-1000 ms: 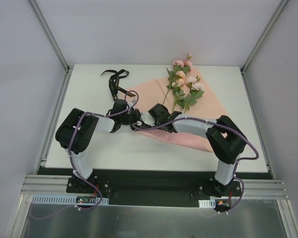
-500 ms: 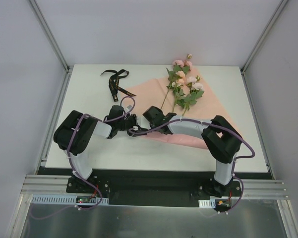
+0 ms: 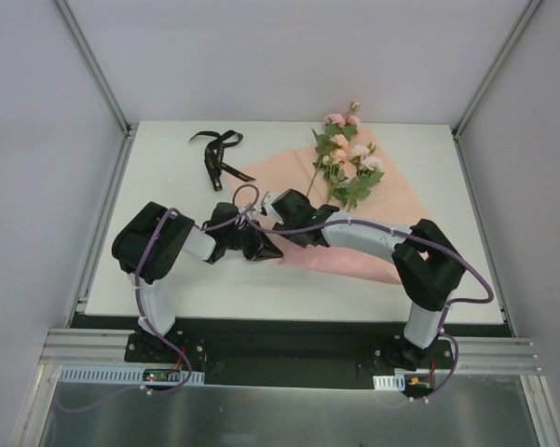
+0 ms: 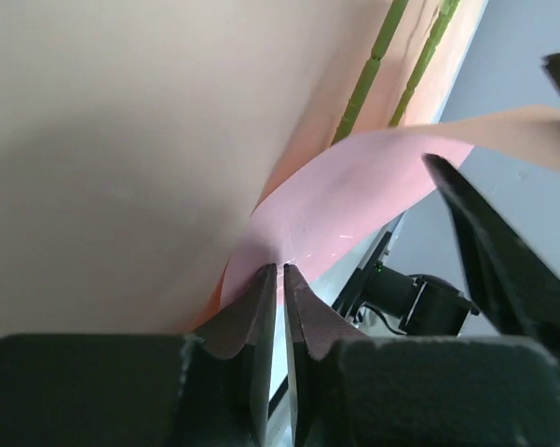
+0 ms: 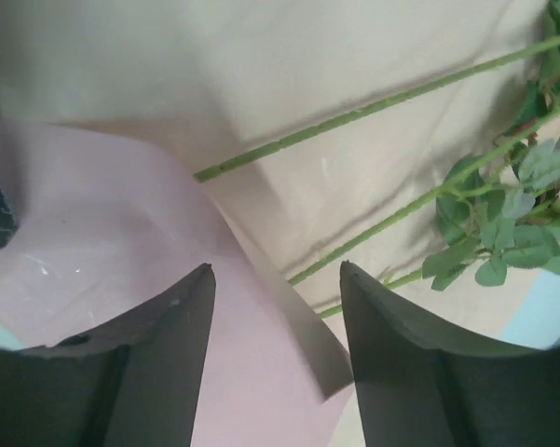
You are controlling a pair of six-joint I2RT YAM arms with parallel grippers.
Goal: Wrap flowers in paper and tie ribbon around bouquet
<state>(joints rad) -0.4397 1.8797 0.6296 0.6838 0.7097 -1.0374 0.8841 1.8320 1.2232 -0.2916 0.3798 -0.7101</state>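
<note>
Item 1 — left gripper (image 4: 281,272): clenched on a lifted near fold of the paper (image 3: 396,200).
Item 2 — right gripper (image 5: 278,272): jaws spread, grasping nothing, poised over the sheet just beside that fold.
Item 3, the flowers (image 3: 348,160): lying uncovered on the sheet, stalks toward the arms, topmost blossoms past its far corner.
Item 4, the ribbon (image 3: 216,154): loose on the table (image 3: 168,168), far left, near the sheet's corner, untouched.
Status: wrapping looks barely begun, with one fold raised; cone and tie remain.
</note>
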